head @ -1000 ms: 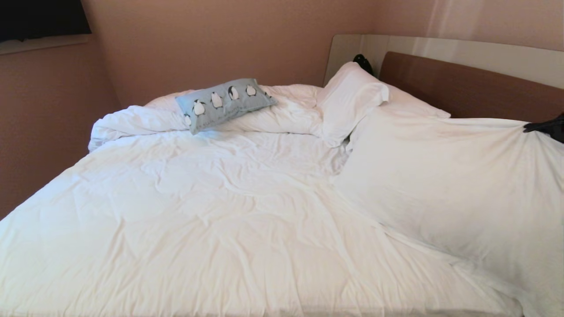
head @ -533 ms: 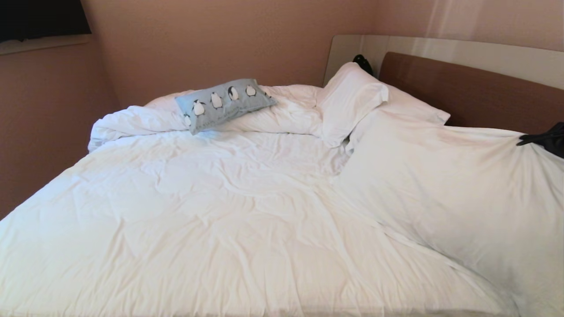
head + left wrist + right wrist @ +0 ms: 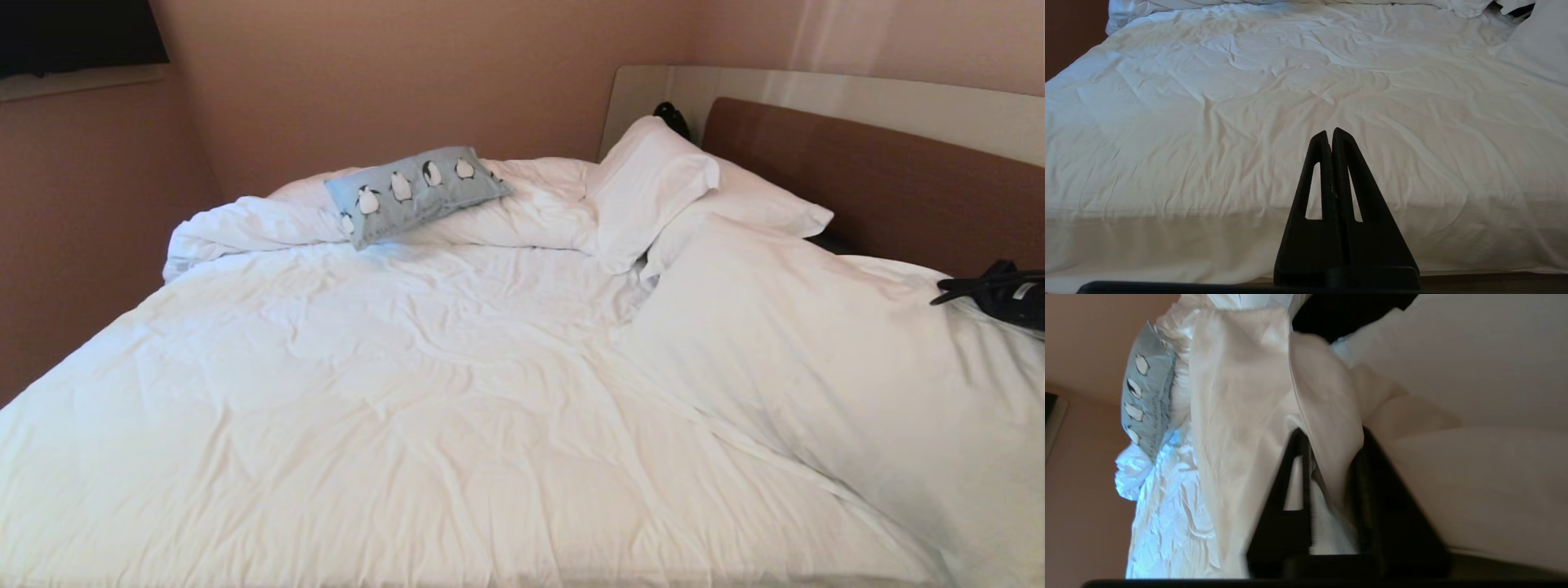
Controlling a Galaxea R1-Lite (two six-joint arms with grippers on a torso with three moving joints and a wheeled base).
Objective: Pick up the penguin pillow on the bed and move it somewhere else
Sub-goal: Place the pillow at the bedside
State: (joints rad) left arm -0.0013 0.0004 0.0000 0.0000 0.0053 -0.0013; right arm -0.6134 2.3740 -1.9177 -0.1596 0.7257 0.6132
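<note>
At the far left of the bed (image 3: 424,392), the penguin pillow (image 3: 415,193) was seen lying untouched on bunched duvet. At the right edge, the right gripper (image 3: 971,287) was parted narrowly, a fold of white pillow (image 3: 1327,416) between its jaws. The pickup was judged unstarted; a reach across to the far left would be required.

light-blue penguin pillow (image 3: 415,193) printed with black-and-white penguins, upper centre; white duvet (image 3: 392,392) and white pillows (image 3: 653,188); brown headboard (image 3: 882,171) with beige surround, upper right; black right gripper (image 3: 959,290); pinkish-tan walls (image 3: 408,73).
</note>
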